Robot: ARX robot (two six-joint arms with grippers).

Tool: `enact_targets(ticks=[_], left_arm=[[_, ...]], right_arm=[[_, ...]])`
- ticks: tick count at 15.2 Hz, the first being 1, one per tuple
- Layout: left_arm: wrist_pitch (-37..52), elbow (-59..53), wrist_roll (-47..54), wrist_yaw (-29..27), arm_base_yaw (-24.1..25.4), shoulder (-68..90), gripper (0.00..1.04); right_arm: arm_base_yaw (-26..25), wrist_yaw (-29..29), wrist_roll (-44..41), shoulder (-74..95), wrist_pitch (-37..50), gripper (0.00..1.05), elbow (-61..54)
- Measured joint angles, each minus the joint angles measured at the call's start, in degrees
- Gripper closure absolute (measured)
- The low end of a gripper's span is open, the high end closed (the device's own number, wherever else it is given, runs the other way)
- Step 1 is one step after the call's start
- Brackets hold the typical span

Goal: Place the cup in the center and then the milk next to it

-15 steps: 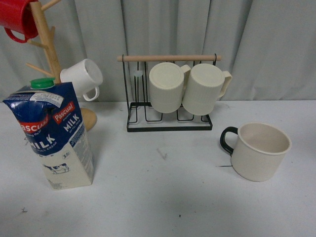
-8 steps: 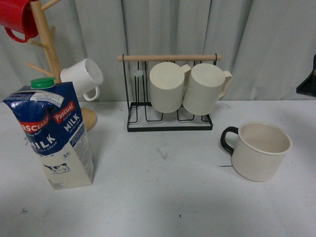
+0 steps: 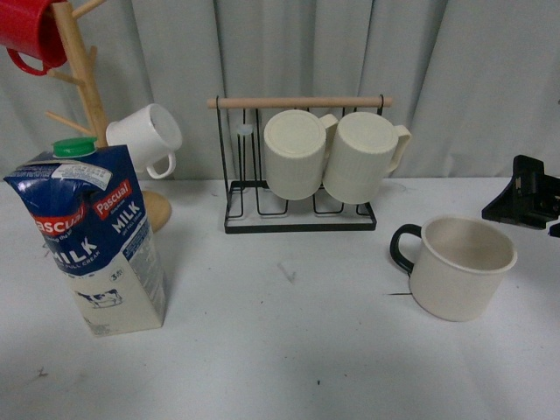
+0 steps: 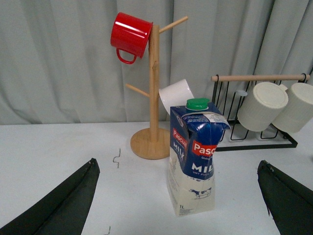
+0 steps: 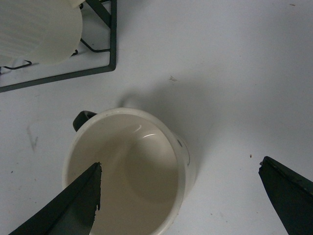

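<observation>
The cup (image 3: 459, 267), cream with a black loop handle, stands on the white table at the right, handle pointing left. My right gripper (image 3: 527, 203) hovers open just behind and to the right of it. In the right wrist view my right gripper (image 5: 180, 164) is above the cup (image 5: 127, 166), with one finger over its mouth and the other over bare table. The milk (image 3: 92, 241) stands upright at the left. In the left wrist view my open left gripper (image 4: 177, 161) faces the milk (image 4: 195, 156) from a distance. The center (image 3: 297, 324) is bare tabletop with faint black marks.
A black wire rack (image 3: 297, 219) with a wooden bar holds two ribbed cream mugs (image 3: 328, 157) at the back. A wooden mug tree (image 3: 83, 79) at the back left carries a red mug (image 3: 31, 31) and a small white mug (image 3: 147, 138). A grey curtain hangs behind.
My right gripper has come into the front view from the right edge and moved down and left towards the cup. The cup and the milk have not moved.
</observation>
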Motion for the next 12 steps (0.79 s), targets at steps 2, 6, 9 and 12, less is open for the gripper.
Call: enact_targets(ticks=[2,6,9,12], left_arm=[[0.0,0.0,0.0,0.0,0.0,0.0,0.07],[-0.02,0.0,0.0,0.0,0.0,0.0,0.07],[-0.02,0.0,0.02,0.0,0.0,0.0,0.07],[-0.02,0.0,0.0,0.0,0.0,0.0,0.07]], right_arm=[[0.31,-0.68,0.5,1.16,-0.72,0.07,0.81],[0.31,-1.9,1.18,7.21,-2.4,0.07,4.44],[0.39,-1.92,1.4,9.31,-2.36,0.07,4.81],[0.61,-1.79,1.79,9.75,-2.4,0.32,5.38]])
